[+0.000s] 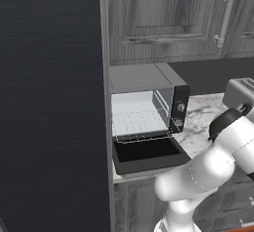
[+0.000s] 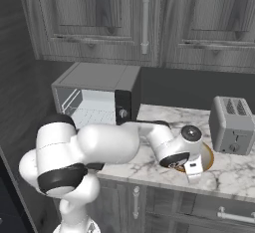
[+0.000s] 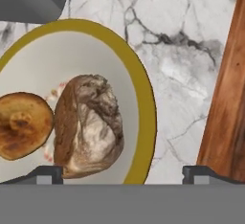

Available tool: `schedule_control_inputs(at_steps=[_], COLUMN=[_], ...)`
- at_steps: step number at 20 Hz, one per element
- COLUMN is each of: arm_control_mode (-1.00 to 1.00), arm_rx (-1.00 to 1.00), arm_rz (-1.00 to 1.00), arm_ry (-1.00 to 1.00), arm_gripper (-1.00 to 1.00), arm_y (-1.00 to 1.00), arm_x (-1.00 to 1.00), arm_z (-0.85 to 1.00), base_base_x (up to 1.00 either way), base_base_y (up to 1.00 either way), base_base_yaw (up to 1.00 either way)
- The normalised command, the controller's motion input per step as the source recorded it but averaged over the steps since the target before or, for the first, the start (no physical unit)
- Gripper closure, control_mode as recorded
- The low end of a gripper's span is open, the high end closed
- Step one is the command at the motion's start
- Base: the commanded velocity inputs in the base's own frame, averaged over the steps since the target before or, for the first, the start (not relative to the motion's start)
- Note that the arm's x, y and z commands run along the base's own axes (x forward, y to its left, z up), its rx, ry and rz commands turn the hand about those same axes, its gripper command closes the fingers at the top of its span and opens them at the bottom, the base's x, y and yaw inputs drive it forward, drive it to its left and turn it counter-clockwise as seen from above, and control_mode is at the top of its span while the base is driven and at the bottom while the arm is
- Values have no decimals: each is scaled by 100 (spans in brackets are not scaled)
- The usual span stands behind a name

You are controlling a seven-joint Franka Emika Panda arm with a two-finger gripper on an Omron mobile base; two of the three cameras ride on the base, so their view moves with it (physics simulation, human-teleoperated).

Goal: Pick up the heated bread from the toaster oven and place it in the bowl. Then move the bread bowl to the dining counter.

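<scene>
Silver slot toaster [image 2: 231, 125] on marble (wooden board [image 3: 226, 108] nearby)

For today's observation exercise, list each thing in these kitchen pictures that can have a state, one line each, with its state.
toaster oven: door dropped open, wire rack bare.
heated bread: lying in the bowl, released.
bowl: on the marble counter, holding the dark bread and a paler round piece.
paler round piece: in the bowl, beside the dark bread.
gripper: open, above the bowl, holding nothing.
slot toaster: upright, slots look empty.

heated bread [image 3: 88, 125] in the bowl [image 3: 143, 108] beside another piece [image 3: 21, 125], toaster oven [image 2: 97, 95] left of toaster [image 2: 231, 125]
</scene>
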Motion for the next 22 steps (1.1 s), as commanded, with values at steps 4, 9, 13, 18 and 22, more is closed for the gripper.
schedule_control_inputs(at_steps=[4, 9, 13, 18, 22], arm_control_mode=[-100, -100, -100, -100, -100], arm_rx=[10, 8, 5, 2, 0], arm_rz=[-1, 0, 0, 0, 0], arm_ry=[0, 2, 0, 2, 4], arm_gripper=[-100, -100, -100, -100, -100], arm_y=[1, 25, 28, 23, 18], arm_x=[2, 3, 16, 28, 21], arm_z=[-22, -9, 0, -4, -22], base_base_x=[0, 0, 0, 0, 0], base_base_y=[0, 0, 0, 0, 0], base_base_yaw=[0, 0, 0, 0, 0])
